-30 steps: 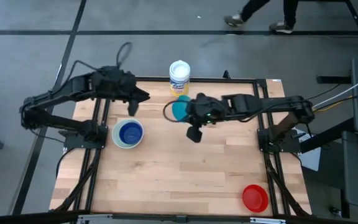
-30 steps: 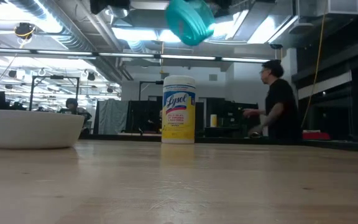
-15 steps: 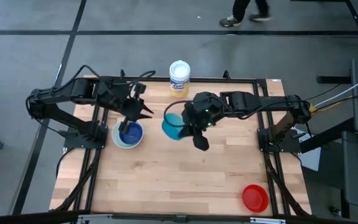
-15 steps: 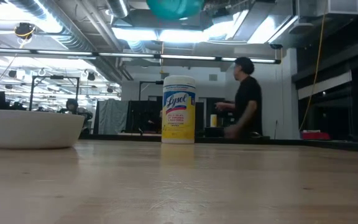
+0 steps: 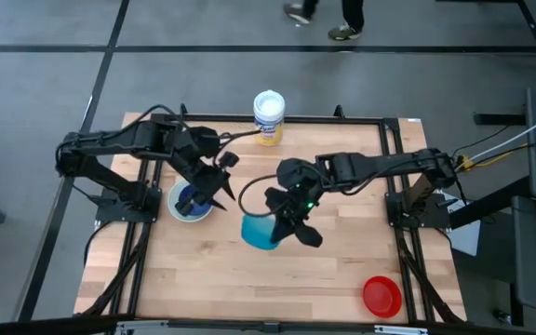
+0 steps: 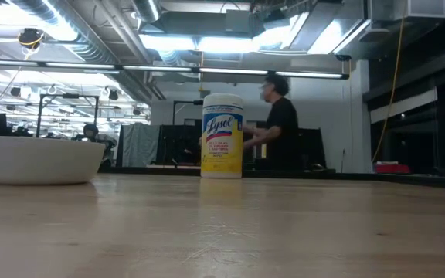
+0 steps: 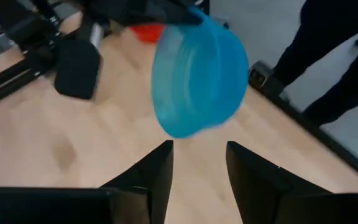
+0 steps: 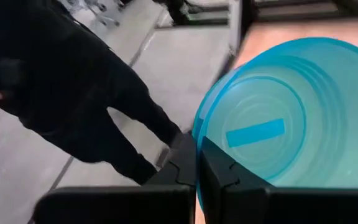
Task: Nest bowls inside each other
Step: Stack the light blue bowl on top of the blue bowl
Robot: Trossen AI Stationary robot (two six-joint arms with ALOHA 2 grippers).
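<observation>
The right pincer [image 5: 266, 210] pinches the teal bowl's [image 5: 260, 232] rim above the table [image 5: 342, 270]; the left pincer [image 5: 214, 182], spread, hangs over the blue bowl [image 5: 188, 200].

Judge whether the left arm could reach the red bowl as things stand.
Probably not. The red bowl sits at the near right corner, while the left pincer hangs by the white bowl far across, and the right pincer with its teal bowl lies between.
</observation>
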